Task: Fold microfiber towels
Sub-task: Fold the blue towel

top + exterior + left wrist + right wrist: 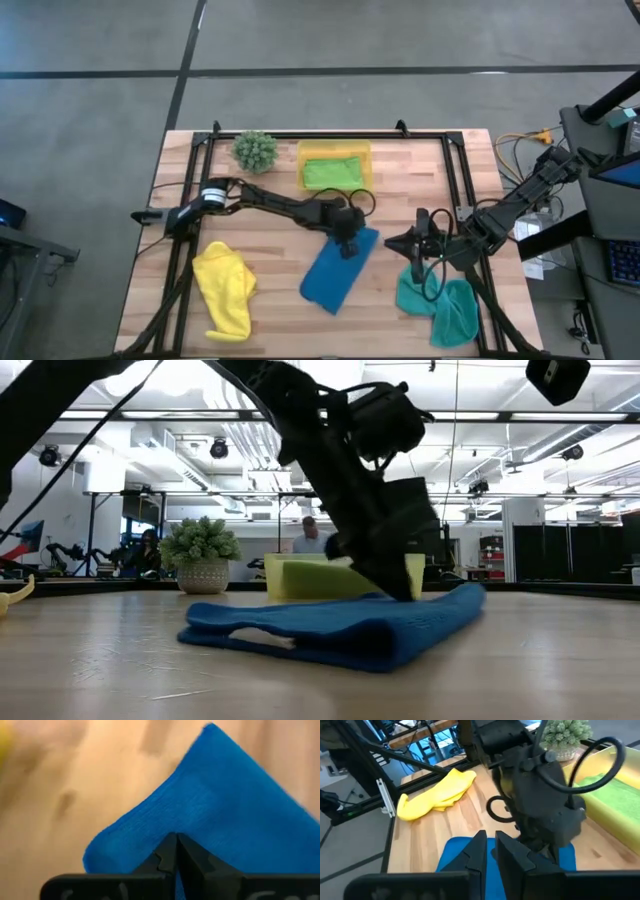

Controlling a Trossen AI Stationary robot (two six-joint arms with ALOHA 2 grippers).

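The bright blue towel is seen lying on the desk in front of the yellow tray, already doubled over into a long folded shape; the low view shows two layers with a rounded fold at one end. The left gripper is set down on the end of this towel nearest the tray, its jaws pressed together against the cloth. Whether an edge of the cloth is pinched cannot be told.

The lime green towel is laid flat inside the tray and appears finished. The yellow towel is left crumpled on the desk, well to the side of the blue one, away from the tray, and is judged not yet folded. The teal towel is bunched on the opposite side of the blue towel, also unfolded.

The right gripper is held above the desk between the blue and teal towels, its jaws nearly together with nothing between them.

By this showing, one towel is stored, one is partly folded, and two remain untouched. A small plant stands beside the tray.
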